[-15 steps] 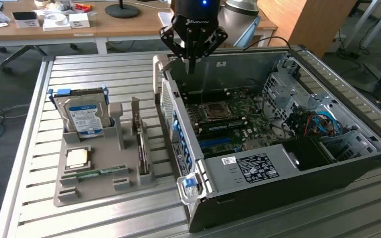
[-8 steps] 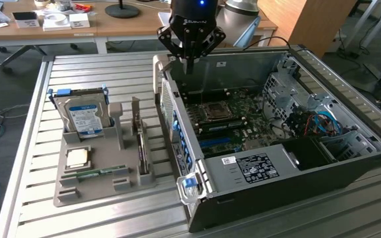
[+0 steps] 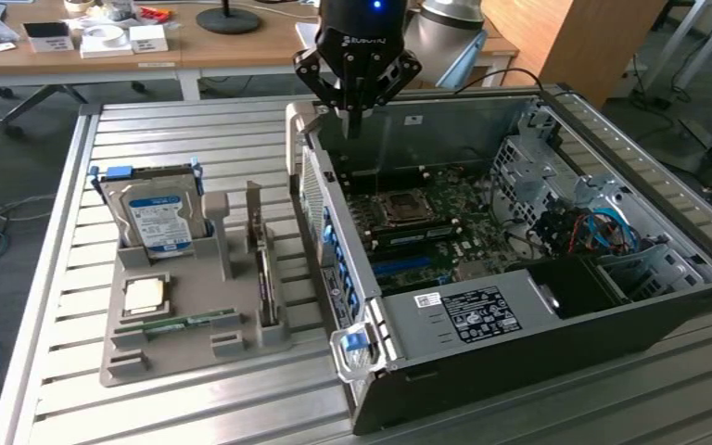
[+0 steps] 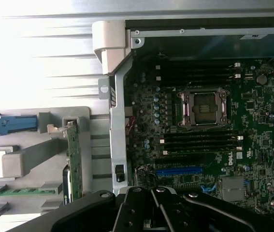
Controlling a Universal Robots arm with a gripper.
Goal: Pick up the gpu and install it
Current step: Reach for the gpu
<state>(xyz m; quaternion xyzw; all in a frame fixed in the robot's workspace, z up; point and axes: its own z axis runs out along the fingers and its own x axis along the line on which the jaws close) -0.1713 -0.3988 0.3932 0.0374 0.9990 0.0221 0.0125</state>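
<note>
1. Gpu [image 3: 260, 264]: standing on edge in a slot of the grey tray [image 3: 127, 363], at left-centre of the exterior view, just beside the open computer case [image 3: 492, 348]; not being touched by anything.
2. Gripper [image 3: 353, 128]: hanging at upper centre of the exterior view, over the case's far corner, fingers clenched together on nothing, well apart from the card.
3. Judging the step in hand to be the reach toward the card: needing the fingers spread before coming down, since clenched ones would only be knocking against the upper edge.
4. Aiming for the middle of that upper edge, lining the pads up with the card's flat faces, and pinching board and cooler rather than the silver bracket.
5. Keeping clear of the tray's upright post [image 3: 218, 221] and the hard drive [image 3: 158, 218] toward the exterior view's left, and of the case wall toward its right; room there looking tight.
6. Lifting straight up, avoiding any tilt likely to be jamming the card in its slot.
7. Long blue slot [image 4: 182, 170] on the motherboard [image 4: 252, 159]: lying bare, looking like the likely seat.
</note>
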